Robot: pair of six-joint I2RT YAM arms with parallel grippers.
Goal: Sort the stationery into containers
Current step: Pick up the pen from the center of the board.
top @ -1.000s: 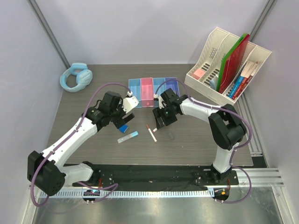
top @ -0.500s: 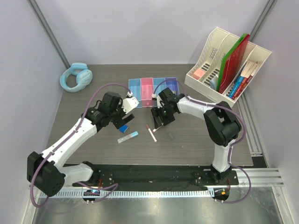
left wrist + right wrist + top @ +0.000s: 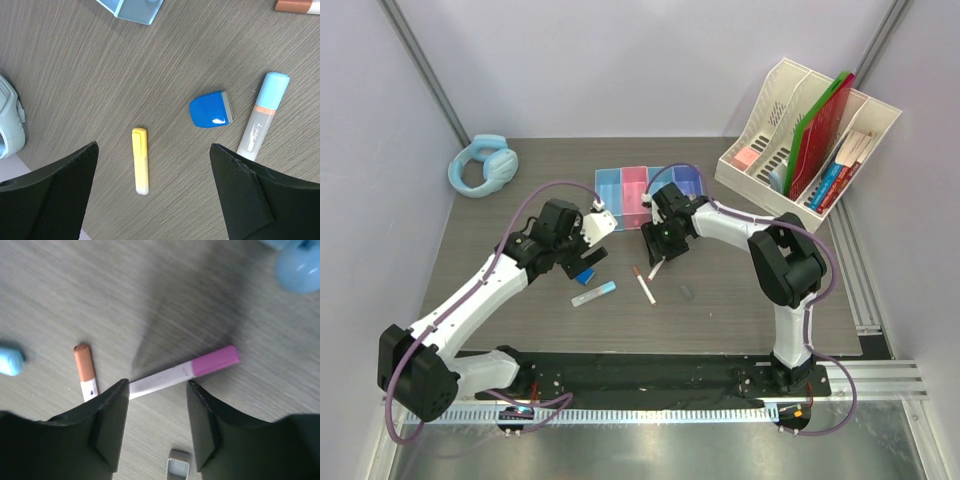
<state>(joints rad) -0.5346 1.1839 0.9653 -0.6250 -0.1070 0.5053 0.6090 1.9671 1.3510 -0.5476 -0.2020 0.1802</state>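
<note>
The containers (image 3: 648, 187), a row of blue, pink, blue and purple bins, stand at mid-table. In the left wrist view my left gripper (image 3: 153, 165) hangs open above the table, with a yellow marker (image 3: 140, 160) lying between its fingers. A blue block (image 3: 211, 109) and a pale blue tube (image 3: 262, 115) lie just beyond. In the right wrist view my right gripper (image 3: 157, 385) is open. The white barrel of a purple-capped pen (image 3: 180, 372) lies crosswise at its fingertips. A red-capped pen (image 3: 86, 370) lies to the left, and a grey eraser (image 3: 178, 465) lies below between the fingers.
A cream file organiser (image 3: 807, 140) with red and green folders stands at the back right. Light blue headphones (image 3: 483, 166) lie at the back left. The red-capped pen (image 3: 642, 284), tube (image 3: 593, 293) and eraser (image 3: 687, 292) lie in front of the bins.
My right gripper has shifted left and back over the purple-capped pen, and its jaws have narrowed a little. The left arm has not moved.
</note>
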